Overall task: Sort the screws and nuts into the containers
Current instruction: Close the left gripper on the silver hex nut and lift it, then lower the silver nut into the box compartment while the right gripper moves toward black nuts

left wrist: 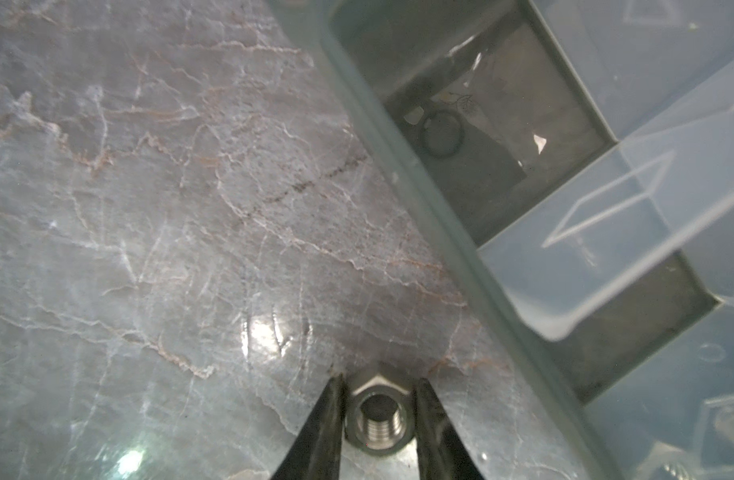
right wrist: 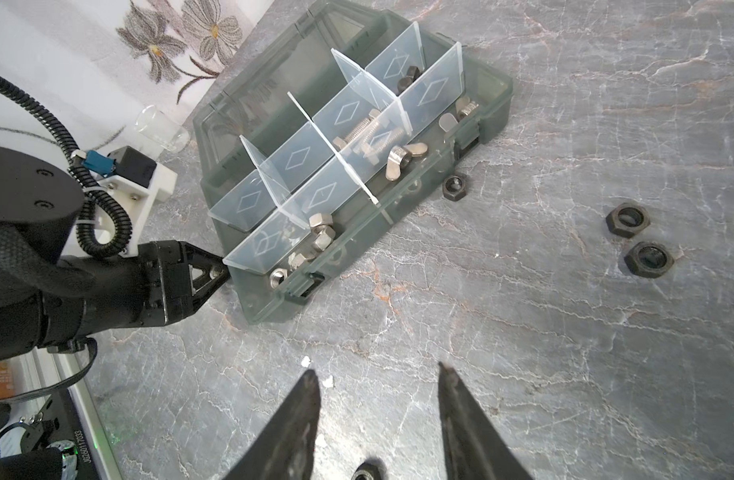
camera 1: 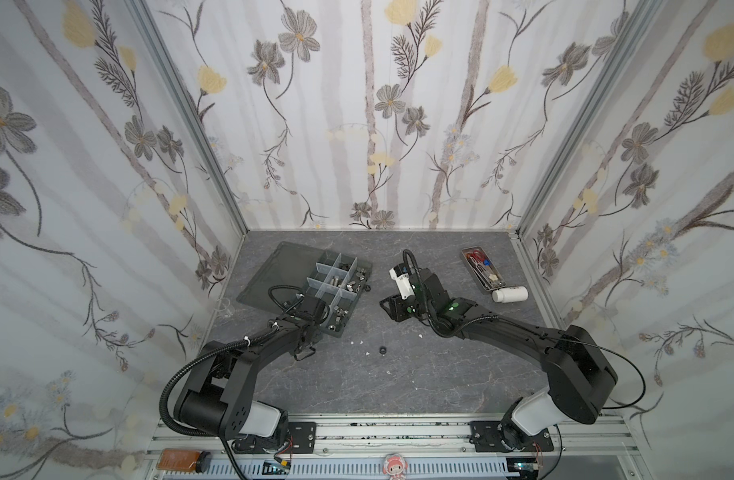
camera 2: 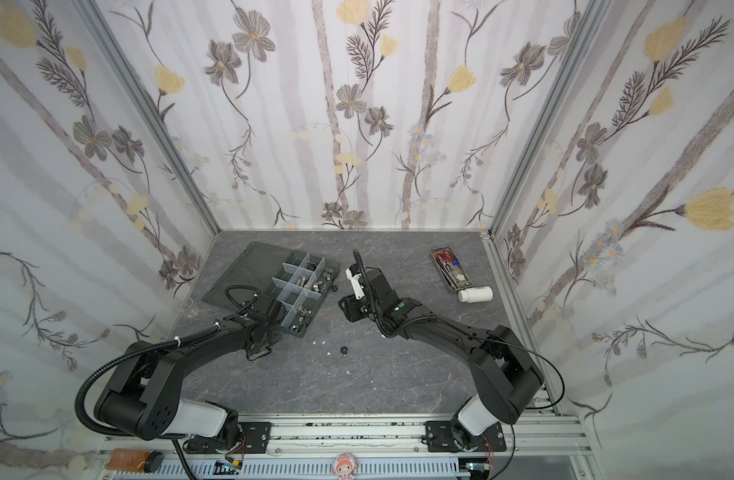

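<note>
Left claw [left wrist: 378,379] is pinched in on a silver nut [left wrist: 375,413]. One finger presses each side, the threaded hole faces the wrist camera, and the jaws stand narrow with only that nut between them. Whether the nut is lifted or resting on the table [right wrist: 523,332], I can't tell.

In the right wrist view the left claw sits low, just outside the end corner of the box [right wrist: 357,266] and close to its wall, with the nut a bright dot at the tips.

Inside the box, more silver hex nuts [right wrist: 320,232] are heaped in the end compartment nearest that corner. Wing nuts [right wrist: 403,156] lie further along the same row, and silver screws [right wrist: 367,133] lie in a middle compartment behind the divider.

Right claw [right wrist: 375,370] hovers over bare table out in front of the box, fingers spread wide and gripping nothing.

Loose pieces remain outside the box. One black nut [right wrist: 454,188] lies just beside its front wall, and a pair of black nuts [right wrist: 639,239] lies well apart from it. Both top views show another lone black nut [camera 1: 383,350] on the table, off the box's near end.
</note>
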Tool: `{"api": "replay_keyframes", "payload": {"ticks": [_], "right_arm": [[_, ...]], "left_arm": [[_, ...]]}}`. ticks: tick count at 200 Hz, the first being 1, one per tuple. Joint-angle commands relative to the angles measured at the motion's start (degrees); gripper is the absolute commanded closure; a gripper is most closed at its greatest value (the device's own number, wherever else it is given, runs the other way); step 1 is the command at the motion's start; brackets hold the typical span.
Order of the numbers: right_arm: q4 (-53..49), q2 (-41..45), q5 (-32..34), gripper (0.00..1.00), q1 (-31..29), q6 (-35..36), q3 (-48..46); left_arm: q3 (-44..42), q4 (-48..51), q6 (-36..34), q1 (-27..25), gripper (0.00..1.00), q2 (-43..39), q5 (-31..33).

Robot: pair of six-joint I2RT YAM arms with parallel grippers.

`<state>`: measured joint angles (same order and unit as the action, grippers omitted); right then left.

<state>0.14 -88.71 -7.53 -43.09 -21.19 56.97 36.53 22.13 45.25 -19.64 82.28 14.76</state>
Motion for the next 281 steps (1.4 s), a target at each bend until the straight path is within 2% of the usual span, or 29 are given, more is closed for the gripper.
{"api": "replay_keyframes", "payload": {"ticks": [1, 51, 102, 132, 222, 281], "right_arm": [[1.6, 1.1, -0.2, 0.52, 0.1, -0.3, -0.7], [0.9, 2.8, 0.2, 0.52, 0.2, -0.4, -1.2], [0.0, 4.5, 0.7, 0.52, 0.2, -0.9, -1.4], [-0.9, 5.9, 1.5, 0.52, 0.2, -1.1, -1.5], [-3.2, 10.3, 3.8, 0.52, 1.1, -1.5, -4.8], [-3.5, 13.6, 4.2, 0.51, 2.5, -2.1, -8.4]], "left_arm": [[0.3, 1.2, 0.4, 0.0, 0.73, 0.0, -0.8], [0.5, 2.7, 0.0, 0.0, 0.82, -4.5, -1.6], [2.9, 7.5, -2.2, -0.3, 0.84, -12.9, -1.5], [5.9, 10.0, -3.7, -1.7, 0.84, -14.9, -1.5], [14.8, 9.8, -4.4, -9.8, 0.86, -7.1, -1.4], [19.2, 8.1, -5.1, -11.8, 0.87, 0.2, -1.9]]}}
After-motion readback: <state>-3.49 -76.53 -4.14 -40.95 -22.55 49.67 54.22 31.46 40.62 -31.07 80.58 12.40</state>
